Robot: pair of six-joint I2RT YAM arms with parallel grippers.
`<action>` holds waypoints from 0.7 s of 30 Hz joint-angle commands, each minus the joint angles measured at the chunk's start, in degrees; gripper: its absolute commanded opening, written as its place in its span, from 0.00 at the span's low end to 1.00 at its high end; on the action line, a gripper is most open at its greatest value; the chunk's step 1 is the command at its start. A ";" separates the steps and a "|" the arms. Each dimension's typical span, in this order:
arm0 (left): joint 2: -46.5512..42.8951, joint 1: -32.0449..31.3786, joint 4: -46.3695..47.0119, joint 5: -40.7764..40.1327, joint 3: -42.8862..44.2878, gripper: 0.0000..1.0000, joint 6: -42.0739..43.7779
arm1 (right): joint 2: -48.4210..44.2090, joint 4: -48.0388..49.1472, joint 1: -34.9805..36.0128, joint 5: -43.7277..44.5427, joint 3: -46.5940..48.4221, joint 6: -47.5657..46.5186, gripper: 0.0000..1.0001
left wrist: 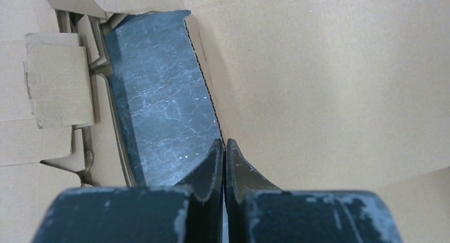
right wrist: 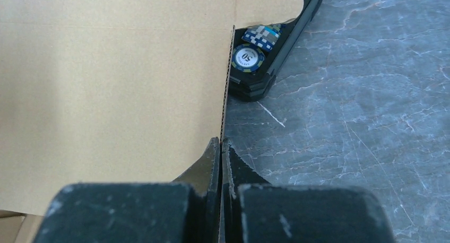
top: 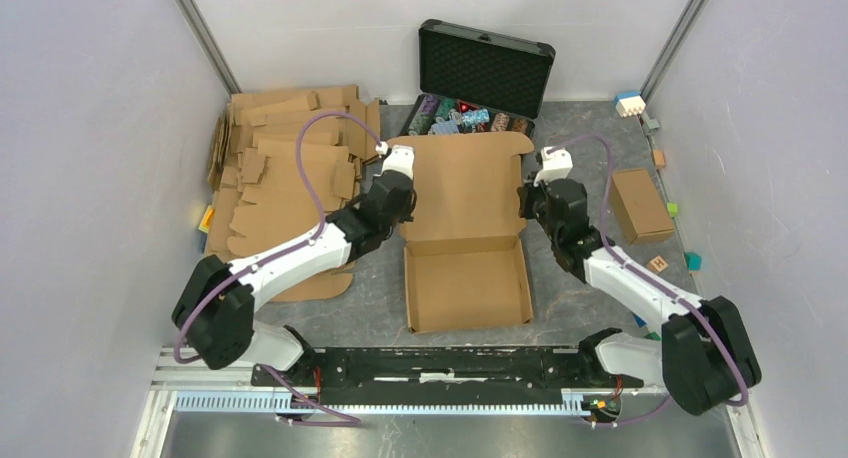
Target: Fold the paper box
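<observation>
Now the paper box [top: 467, 278] lies in the middle of the desk [top: 570, 308], between the two arms. Its near half is already a low tray with short walls. Its far half is a big lid [top: 465, 183] that lies open and reaches toward the black case [top: 485, 63].

The left gripper [left wrist: 223, 147] is closed tight on the left edge of the lid. The right gripper [right wrist: 220, 145] is closed tight on the right edge. In each wrist view the thin cardboard edge runs right into the crack between the two fingers. So each one looks to be pinching the lid and nothing else.

The step in hand, I think, is to bring the lid up and over the tray. To do it well, both arms should lift together at the same speed. If one goes faster, the lid will twist and the tray may slide on the desk. The lid should turn along the crease where it meets the tray, so the grippers should go up in a round path and then toward the near side. The pinch is only at the very edge, so a hard pull could make the cardboard slip out or tear.
</observation>
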 commanded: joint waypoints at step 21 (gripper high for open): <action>-7.56 -3.85 47.69 -6.96 -23.76 0.02 2.16 | -1.55 59.50 15.72 24.94 -24.60 -18.11 0.01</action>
